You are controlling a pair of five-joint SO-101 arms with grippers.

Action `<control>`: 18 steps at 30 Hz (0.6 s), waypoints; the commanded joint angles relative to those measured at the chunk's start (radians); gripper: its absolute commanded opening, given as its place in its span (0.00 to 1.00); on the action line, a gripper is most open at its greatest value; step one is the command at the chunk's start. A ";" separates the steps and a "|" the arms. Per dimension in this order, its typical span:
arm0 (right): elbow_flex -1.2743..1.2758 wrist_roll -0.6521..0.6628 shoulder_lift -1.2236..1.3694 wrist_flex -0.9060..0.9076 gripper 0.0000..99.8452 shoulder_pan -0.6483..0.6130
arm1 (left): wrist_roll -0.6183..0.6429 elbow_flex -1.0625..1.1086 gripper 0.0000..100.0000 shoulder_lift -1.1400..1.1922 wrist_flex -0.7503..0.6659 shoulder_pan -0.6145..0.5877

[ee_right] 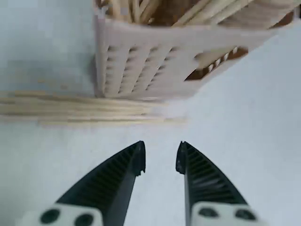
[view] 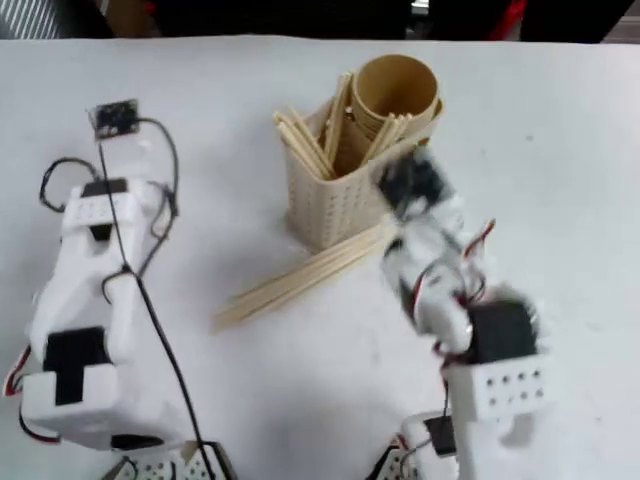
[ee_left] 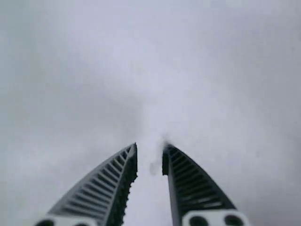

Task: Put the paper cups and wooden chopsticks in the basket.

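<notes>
Inside the cream perforated plastic basket [view: 325,205] stand a tan paper cup [view: 395,90] and several wooden chopsticks [view: 305,145]. A loose chopstick bundle [view: 300,278], not yet put in, lies against the basket on the white bench [view: 550,150]. The right tool [ee_right: 160,157], near this bundle, and the left tool [ee_left: 149,162] are slightly open and empty.

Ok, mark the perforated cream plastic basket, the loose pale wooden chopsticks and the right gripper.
perforated cream plastic basket [view: 330,205], high view, on its front wall.
loose pale wooden chopsticks [view: 300,278], high view, mid-bundle.
right gripper [ee_right: 160,157], right wrist view, midway between fingertips.
</notes>
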 commanded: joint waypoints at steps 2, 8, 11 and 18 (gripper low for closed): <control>-0.477 -0.083 0.308 0.051 0.13 0.018 | 0.009 -0.021 0.12 0.028 -0.071 -0.033; -0.957 -0.242 0.676 0.079 0.13 0.070 | 0.009 -0.021 0.12 0.035 -0.071 -0.030; -1.158 -0.249 0.817 0.079 0.13 0.125 | 0.009 -0.021 0.12 0.036 -0.071 -0.030; -1.393 -0.245 1.092 0.140 0.13 0.151 | 0.009 -0.020 0.12 0.036 -0.071 -0.030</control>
